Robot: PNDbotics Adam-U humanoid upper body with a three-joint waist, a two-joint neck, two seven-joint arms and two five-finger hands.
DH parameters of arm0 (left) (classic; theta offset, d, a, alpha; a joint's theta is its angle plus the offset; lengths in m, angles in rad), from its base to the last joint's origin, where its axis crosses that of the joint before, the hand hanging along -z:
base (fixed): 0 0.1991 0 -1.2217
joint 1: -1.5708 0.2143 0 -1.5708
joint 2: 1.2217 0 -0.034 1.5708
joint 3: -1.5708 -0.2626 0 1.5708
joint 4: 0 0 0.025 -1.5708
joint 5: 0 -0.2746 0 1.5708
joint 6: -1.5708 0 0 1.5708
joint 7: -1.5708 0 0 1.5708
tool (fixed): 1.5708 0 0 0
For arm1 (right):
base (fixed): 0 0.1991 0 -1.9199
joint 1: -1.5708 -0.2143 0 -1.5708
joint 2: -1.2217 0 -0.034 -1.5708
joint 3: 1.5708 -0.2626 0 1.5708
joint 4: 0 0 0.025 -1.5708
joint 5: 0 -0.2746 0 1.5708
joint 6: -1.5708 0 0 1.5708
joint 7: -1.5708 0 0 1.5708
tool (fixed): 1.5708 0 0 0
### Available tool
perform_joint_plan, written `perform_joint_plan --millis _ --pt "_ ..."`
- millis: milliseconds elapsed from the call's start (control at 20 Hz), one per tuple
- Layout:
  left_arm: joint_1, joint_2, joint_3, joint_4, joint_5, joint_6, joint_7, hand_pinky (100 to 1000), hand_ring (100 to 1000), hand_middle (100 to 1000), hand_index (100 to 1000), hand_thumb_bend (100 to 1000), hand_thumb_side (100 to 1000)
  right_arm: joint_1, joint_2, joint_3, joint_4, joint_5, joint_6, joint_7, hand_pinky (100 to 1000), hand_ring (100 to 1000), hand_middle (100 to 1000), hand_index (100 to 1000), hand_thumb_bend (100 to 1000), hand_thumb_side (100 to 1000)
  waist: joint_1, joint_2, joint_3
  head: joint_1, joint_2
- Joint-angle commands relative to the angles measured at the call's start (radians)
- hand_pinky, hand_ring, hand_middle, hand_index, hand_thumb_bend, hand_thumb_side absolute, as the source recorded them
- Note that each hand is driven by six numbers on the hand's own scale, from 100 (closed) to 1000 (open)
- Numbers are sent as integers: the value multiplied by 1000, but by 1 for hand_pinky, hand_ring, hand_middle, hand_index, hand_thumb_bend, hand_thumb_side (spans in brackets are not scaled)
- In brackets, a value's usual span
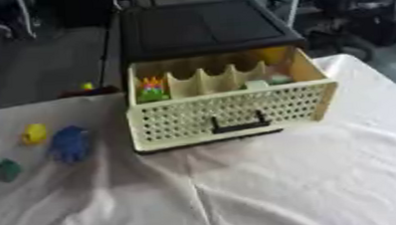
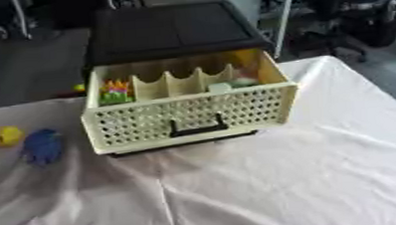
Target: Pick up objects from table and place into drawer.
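A cream perforated drawer (image 1: pixel 228 113) with a black handle (image 1: pixel 237 124) stands pulled open from a black-topped cabinet (image 1: pixel 200 27). Dividers split its inside. A green and orange toy (image 1: pixel 152 90) sits in its left compartment, and a pale green thing (image 1: pixel 256 84) lies toward the right. On the white cloth to the left lie a yellow toy (image 1: pixel 35 133), a blue toy (image 1: pixel 70 143) and a small green toy (image 1: pixel 6 170). Neither hand shows in either view.
The wrinkled white cloth (image 1: pixel 242 191) covers the table, whose right edge runs off at the far right. A small yellow-green thing (image 1: pixel 87 86) sits behind the table's far edge. Dark floor and furniture lie beyond.
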Motion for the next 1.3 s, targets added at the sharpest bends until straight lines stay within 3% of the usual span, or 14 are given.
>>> perform_joint_plan --millis 50,350,600,1000,1300 --pt "-16 34 10 -13 -3 -14 2 597 581 697 889 158 916 -18 3 -33 -13 -4 -4 13 766 766 747 907 100 1000 0 -28 -5 37 22" --pt "-19 70 18 -13 -16 -32 4 604 603 724 912 144 888 -42 31 -85 -13 -65 -5 37 747 797 781 908 100 1000 9 -45 -16 86 83" --pt "-1 116 33 -13 -40 -46 10 616 623 748 931 128 866 -41 74 -114 -13 -134 -5 60 751 805 794 906 100 955 3 -81 4 120 147" --pt "12 184 48 -13 -106 -63 3 647 659 780 960 100 838 -37 188 -113 -13 -175 -5 196 717 783 778 885 100 924 -3 -81 -2 101 132" --pt "26 235 55 -13 -178 -64 -28 680 698 821 972 100 743 -34 239 -104 -13 -185 -5 273 698 766 771 873 100 925 -1 -66 -11 111 118"
